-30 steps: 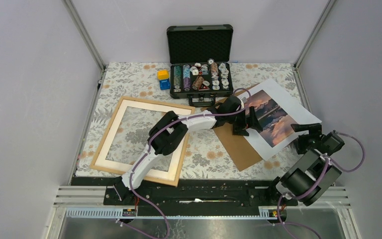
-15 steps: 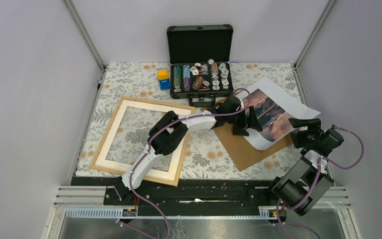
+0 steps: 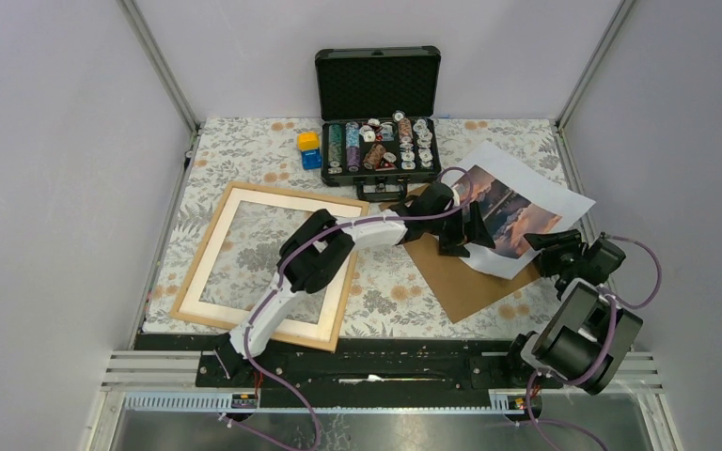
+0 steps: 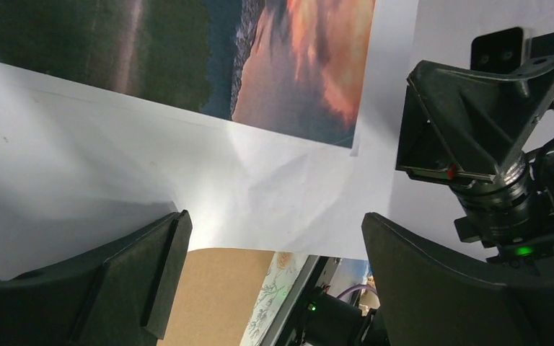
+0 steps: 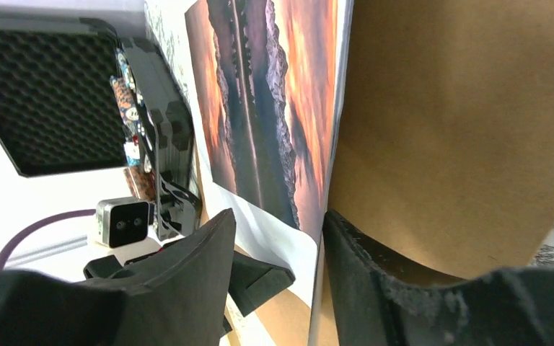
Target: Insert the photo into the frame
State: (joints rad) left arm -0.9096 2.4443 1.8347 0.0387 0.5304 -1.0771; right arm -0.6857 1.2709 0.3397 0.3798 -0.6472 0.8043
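The photo, a sunset lake print with a white border, lies curled at the right, partly over a brown backing board. The light wooden frame lies flat at the left with the floral cloth showing through it. My left gripper stands open over the photo's near-left border, both fingers clear of the paper. My right gripper is at the photo's right edge. In the right wrist view the raised photo edge runs between the two fingers, against the right one, and a gap remains at the left finger.
An open black case of poker chips stands at the back centre. Yellow and blue blocks sit to its left. Metal posts and grey walls close in both sides. The arm bases sit on a black rail at the near edge.
My right gripper has moved left toward the photo and its jaws have narrowed round the paper's edge. The photo has slid left and buckled upward. The left arm has not moved.
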